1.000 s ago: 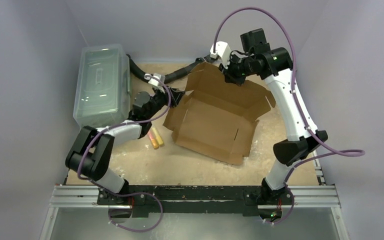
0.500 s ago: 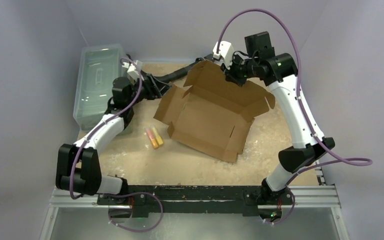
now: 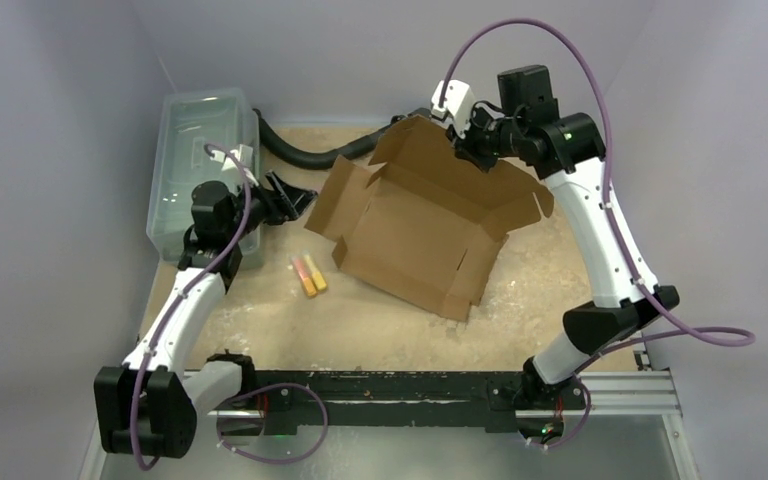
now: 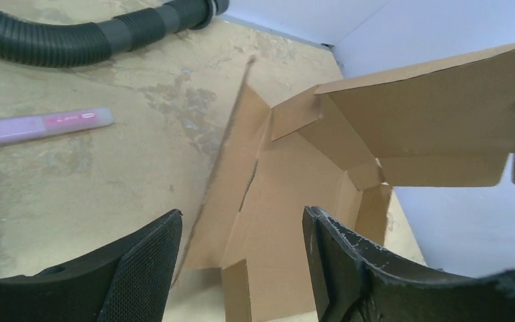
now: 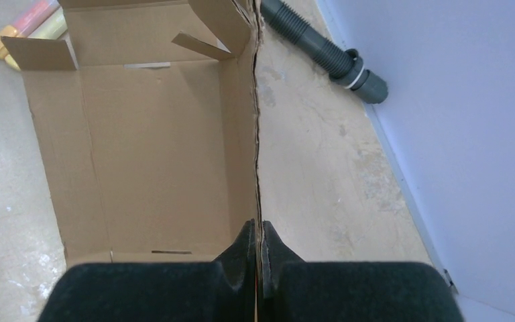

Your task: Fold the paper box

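Observation:
The paper box (image 3: pixel 415 235) is a brown cardboard mailer lying open in the middle of the table, its walls partly raised and its big lid flap (image 3: pixel 430 160) standing up at the back. My right gripper (image 3: pixel 468 150) is shut on the top edge of that flap; in the right wrist view both pads pinch the thin cardboard edge (image 5: pixel 257 201). My left gripper (image 3: pixel 288 195) hangs open to the left of the box, apart from it. Between its fingers (image 4: pixel 151 261) the left wrist view shows the box's left flap (image 4: pixel 241 174), with nothing held.
A clear plastic lidded bin (image 3: pixel 203 165) stands at the back left, close behind the left arm. Two markers, orange and yellow (image 3: pixel 309 274), lie left of the box. A pink marker (image 4: pixel 47 125) lies on the table. A black corrugated hose (image 3: pixel 310 152) runs along the back.
My left gripper has let go of the box's left flap, opened and drawn back left toward the bin. The right gripper keeps its grip on the lid flap, raised slightly.

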Available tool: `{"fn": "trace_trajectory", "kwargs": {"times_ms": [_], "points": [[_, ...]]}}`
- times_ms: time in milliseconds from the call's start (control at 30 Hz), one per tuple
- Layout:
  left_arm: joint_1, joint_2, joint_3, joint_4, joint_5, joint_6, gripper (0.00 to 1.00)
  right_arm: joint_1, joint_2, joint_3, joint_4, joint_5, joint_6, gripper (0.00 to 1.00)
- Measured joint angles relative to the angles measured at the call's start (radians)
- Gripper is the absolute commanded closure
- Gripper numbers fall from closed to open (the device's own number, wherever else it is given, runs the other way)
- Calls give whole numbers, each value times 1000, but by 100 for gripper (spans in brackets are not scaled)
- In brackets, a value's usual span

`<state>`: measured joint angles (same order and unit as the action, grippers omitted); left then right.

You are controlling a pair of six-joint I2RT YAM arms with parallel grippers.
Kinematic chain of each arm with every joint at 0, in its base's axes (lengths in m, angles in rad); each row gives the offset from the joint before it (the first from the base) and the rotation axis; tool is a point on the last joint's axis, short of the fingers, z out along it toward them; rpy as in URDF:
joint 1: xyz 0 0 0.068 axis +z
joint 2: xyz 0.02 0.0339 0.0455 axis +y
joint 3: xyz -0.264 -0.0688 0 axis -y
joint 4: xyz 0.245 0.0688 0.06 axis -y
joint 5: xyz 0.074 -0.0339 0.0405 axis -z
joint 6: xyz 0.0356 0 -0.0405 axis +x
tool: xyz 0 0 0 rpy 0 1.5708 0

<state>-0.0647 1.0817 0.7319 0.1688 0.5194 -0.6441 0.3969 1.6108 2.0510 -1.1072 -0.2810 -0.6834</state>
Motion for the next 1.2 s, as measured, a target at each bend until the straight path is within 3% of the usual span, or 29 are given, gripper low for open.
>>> {"fn": "trace_trajectory", "kwargs": {"times_ms": [333, 500, 767, 967, 1200], "points": [[0, -45, -41, -242, -157, 62, 47, 0, -104, -18, 78, 55, 4, 100], [0, -86, -68, -325, -215, 60, 58, -1, -114, -28, 99, 64, 5, 100], [-45, -16, -216, -228, -191, -5, 60, 3, -115, -69, 105, 36, 1, 100], [-117, 108, -223, -128, -186, -45, 61, 102, -156, -235, 115, 38, -27, 100], [-164, 159, -215, -91, -187, -79, 58, 151, -174, -291, 193, 194, -79, 100]]}}
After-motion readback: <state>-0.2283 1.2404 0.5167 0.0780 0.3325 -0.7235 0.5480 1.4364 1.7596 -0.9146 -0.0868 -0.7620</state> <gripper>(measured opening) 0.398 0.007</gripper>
